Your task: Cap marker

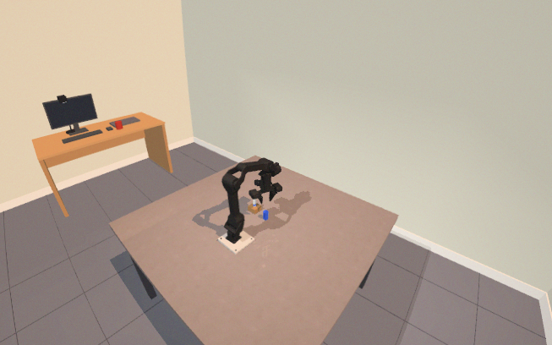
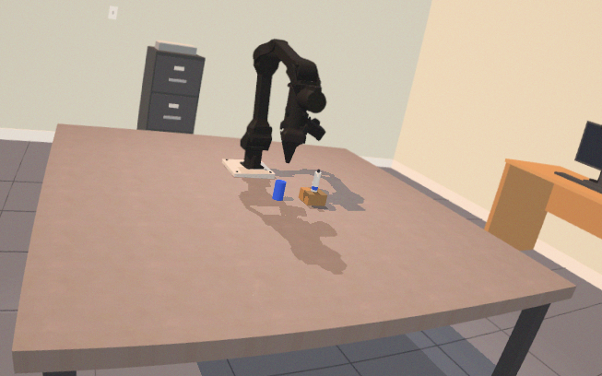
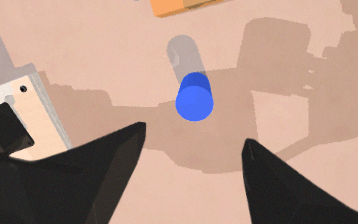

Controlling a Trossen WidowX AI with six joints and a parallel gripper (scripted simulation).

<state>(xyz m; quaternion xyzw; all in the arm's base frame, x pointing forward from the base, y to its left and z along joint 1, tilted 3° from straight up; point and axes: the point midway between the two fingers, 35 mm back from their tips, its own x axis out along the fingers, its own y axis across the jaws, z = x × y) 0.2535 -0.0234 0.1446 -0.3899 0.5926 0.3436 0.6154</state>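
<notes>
Two fingers of our gripper (image 3: 192,150) hang spread and empty; just ahead, the cap (image 3: 194,102) looks light, stiff, slippery: we pinch its sides.

The cap (image 3: 194,102) is a short blue cylinder standing upright on the table, loose and alone, seen almost end-on below me. Just beside it sits the holder block (image 2: 312,195), a small tan-orange box, with the marker (image 2: 315,180) standing upright in it: a slim white body with a blue band low down and a dark tip, uncapped. Cap and block do not touch.
</notes>
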